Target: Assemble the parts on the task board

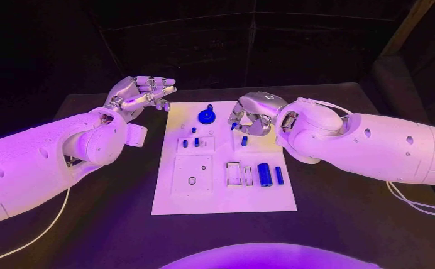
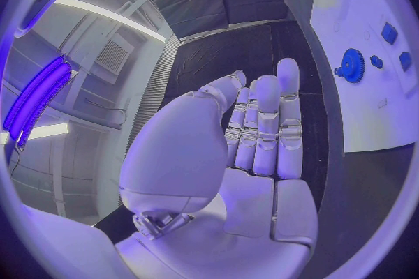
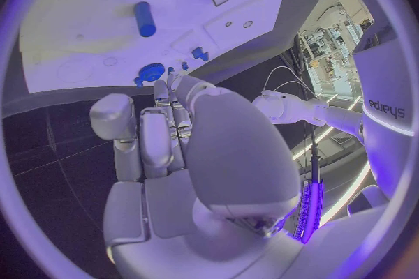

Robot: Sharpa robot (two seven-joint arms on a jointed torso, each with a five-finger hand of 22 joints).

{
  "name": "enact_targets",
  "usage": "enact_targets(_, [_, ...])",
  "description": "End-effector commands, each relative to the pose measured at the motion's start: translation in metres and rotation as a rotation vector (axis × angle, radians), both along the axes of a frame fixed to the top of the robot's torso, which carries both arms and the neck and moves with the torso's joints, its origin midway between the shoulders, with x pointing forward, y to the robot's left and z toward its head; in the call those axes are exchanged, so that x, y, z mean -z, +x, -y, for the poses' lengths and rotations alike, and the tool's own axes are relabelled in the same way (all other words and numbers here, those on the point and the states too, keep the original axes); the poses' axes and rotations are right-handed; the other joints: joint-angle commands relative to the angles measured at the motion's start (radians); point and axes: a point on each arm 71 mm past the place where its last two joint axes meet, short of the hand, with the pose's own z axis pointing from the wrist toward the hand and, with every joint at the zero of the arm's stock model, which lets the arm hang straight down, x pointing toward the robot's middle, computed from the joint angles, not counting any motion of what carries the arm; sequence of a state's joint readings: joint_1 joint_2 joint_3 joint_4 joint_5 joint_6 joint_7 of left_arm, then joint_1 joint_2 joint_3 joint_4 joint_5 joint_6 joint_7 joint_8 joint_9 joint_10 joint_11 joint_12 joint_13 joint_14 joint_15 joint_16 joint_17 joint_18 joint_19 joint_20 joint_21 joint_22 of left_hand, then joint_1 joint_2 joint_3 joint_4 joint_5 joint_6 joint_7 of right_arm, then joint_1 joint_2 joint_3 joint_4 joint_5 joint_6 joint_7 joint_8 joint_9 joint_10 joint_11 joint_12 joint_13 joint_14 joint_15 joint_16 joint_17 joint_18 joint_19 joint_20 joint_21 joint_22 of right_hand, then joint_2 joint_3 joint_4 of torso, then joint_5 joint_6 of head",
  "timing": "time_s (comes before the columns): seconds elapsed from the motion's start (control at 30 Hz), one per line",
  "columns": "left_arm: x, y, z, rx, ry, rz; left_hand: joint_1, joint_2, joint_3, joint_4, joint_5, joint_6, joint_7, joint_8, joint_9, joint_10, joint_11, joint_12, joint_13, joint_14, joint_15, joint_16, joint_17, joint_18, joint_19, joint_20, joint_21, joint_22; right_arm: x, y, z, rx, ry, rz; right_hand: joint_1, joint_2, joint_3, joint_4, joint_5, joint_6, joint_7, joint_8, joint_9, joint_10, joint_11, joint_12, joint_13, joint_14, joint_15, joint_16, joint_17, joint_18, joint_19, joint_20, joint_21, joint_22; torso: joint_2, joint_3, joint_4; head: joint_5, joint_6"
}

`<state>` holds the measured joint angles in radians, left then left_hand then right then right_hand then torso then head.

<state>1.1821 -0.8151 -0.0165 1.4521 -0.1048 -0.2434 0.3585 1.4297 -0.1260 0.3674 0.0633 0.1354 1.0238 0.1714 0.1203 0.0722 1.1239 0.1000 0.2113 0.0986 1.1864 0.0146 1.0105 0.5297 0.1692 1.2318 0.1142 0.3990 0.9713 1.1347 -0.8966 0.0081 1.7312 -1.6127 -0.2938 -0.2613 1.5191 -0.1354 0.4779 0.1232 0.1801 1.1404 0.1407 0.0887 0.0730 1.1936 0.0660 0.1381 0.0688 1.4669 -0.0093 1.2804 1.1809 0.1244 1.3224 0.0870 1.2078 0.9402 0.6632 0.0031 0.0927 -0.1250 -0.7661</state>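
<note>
The board (image 1: 222, 187) lay mid-frame, a gear (image 1: 207, 116) near its top edge and a cylinder (image 1: 264, 175) at its lower right. The left hand (image 1: 141, 96) hovered upper left, fingers straight, empty. The right hand (image 1: 252, 113) curled over the board's top right; whether it held anything was unclear.

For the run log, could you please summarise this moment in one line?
left hand: open, off the board's far left corner | right hand: cannot tell, over task board | blue gear: on board

white task board (image 1: 172, 201), blue parts (image 1: 264, 175), black table (image 1: 344, 225)
</note>
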Motion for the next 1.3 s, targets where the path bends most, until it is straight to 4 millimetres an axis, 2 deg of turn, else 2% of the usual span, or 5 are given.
enact_targets(0.03, [-0.002,0.0,0.002,0.011,-0.013,0.009,0.002,0.006,0.004,0.0,0.003,-0.001,0.003,0.005,0.0,0.001,0.0,0.004,0.001,-0.007,0.001,-0.003,-0.001,0.013,-0.005,-0.001,-0.006,-0.001,-0.003,0.0,-0.011,-0.02,0.034,0.011,-0.008,0.0,0.007,0.001,-0.002,0.0,0.001,0.003,0.002,0.0,0.007,-0.003,0.0,0.04,-0.005,0.004,0.001,-0.006,0.005,0.0,0.006,0.002,0.001,0.0003,-0.0005,0.02,-0.006])
enact_targets(0.17, [-0.001,0.001,0.004,0.012,-0.014,0.009,0.002,0.006,0.004,0.0,0.003,-0.001,0.003,0.005,0.0,0.001,0.0,0.004,0.001,-0.007,0.001,-0.003,-0.001,0.013,-0.005,-0.001,-0.006,-0.001,0.0,0.001,-0.029,-0.058,0.019,-0.001,-0.012,-0.001,0.008,0.0,-0.002,0.0,0.002,0.003,0.002,-0.001,0.007,-0.004,0.0,0.04,-0.005,0.005,0.002,-0.006,0.005,0.0,0.007,0.003,0.001,-0.0007,0.0014,0.037,-0.013])
enact_targets(0.6, [0.002,0.001,0.008,0.008,-0.024,0.003,0.001,0.007,0.004,0.0,0.003,0.0,0.003,0.006,0.0,0.001,0.0,0.006,0.002,-0.008,0.001,-0.003,-0.002,0.012,-0.005,-0.001,-0.007,-0.002,0.032,-0.012,-0.079,-0.177,-0.051,-0.042,-0.02,0.001,0.012,-0.004,-0.001,-0.003,0.003,0.001,0.001,-0.004,0.008,-0.006,-0.001,0.04,-0.004,0.006,0.002,-0.007,0.007,0.0,0.009,0.006,0.002,0.0027,-0.0044,0.086,-0.034])
enact_targets(1.13, [0.003,0.001,0.011,0.013,-0.027,0.002,0.001,0.007,0.004,0.0,0.003,0.0,0.003,0.006,0.0,0.001,0.0,0.006,0.002,-0.008,0.001,-0.003,-0.002,0.012,-0.005,-0.001,-0.007,-0.002,0.049,-0.025,-0.093,-0.229,-0.097,-0.091,-0.025,0.002,0.014,-0.006,-0.001,-0.004,0.003,0.0,0.001,-0.005,0.009,-0.007,-0.001,0.04,-0.004,0.006,0.002,-0.007,0.007,0.0,0.009,0.006,0.002,0.0035,-0.0033,0.101,-0.047])
enact_targets(1.3, [0.004,0.001,0.011,0.013,-0.026,0.0,0.001,0.007,0.004,0.0,0.003,0.0,0.003,0.006,0.0,0.001,0.0,0.006,0.002,-0.008,0.001,-0.003,-0.002,0.012,-0.005,-0.001,-0.007,-0.002,0.05,-0.027,-0.093,-0.231,-0.108,-0.093,-0.026,0.002,0.014,-0.007,-0.001,-0.004,0.003,0.0,0.001,-0.005,0.009,-0.007,-0.001,0.04,-0.003,0.006,0.001,-0.007,0.007,0.001,0.009,0.006,0.002,0.0017,-0.0031,0.104,-0.051])
